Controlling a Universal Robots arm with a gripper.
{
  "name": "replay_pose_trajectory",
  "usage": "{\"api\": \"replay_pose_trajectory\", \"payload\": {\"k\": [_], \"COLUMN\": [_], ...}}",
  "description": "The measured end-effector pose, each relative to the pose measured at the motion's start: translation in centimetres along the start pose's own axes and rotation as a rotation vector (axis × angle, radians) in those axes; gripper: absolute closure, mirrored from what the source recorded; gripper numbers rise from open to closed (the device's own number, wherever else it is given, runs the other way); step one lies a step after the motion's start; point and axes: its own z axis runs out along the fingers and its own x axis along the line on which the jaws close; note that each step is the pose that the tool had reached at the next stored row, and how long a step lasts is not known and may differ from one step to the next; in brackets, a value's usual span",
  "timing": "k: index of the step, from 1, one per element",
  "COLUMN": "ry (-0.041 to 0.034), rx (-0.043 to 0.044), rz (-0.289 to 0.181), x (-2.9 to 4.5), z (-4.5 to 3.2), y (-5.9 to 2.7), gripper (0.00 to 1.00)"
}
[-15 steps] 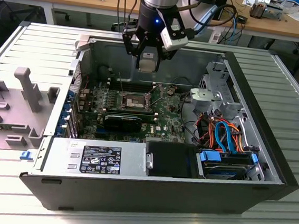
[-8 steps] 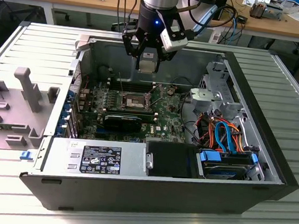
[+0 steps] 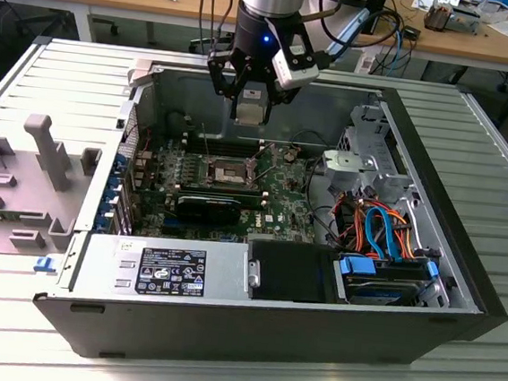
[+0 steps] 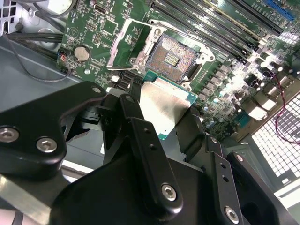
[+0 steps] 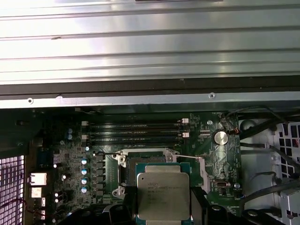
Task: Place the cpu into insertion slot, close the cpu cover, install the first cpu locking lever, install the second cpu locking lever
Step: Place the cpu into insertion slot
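Note:
My gripper (image 3: pixel 251 109) hangs over the open computer case, shut on the cpu (image 3: pixel 253 111), a flat square chip with a dull silver top. In both wrist views the black fingers (image 4: pixel 136 117) clamp the cpu (image 4: pixel 161 105) (image 5: pixel 163 194) by two opposite edges, a little above the green board. The insertion slot (image 4: pixel 171 58) (image 3: pixel 224 171) lies uncovered just beyond the chip, its dark pin field showing. The cpu cover (image 4: pixel 119 47) is swung back and lies beside the slot. A thin locking lever (image 5: pixel 187 158) stands free of its catch at the slot's side.
Long black memory slots (image 4: pixel 211 18) run beside the socket. A black card (image 3: pixel 207 209), a power supply (image 3: pixel 165 272) and drives with blue and orange cables (image 3: pixel 384 239) fill the case's front. A grey fixture (image 3: pixel 22 168) sits on the table at the exterior view's left.

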Motion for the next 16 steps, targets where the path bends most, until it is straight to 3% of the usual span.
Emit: {"api": "replay_pose_trajectory", "payload": {"k": [16], "ry": [-0.0001], "rx": [0.0016], "rz": [0.0], "x": [0.0], "z": [0.18], "y": [-0.01], "gripper": [0.46]}}
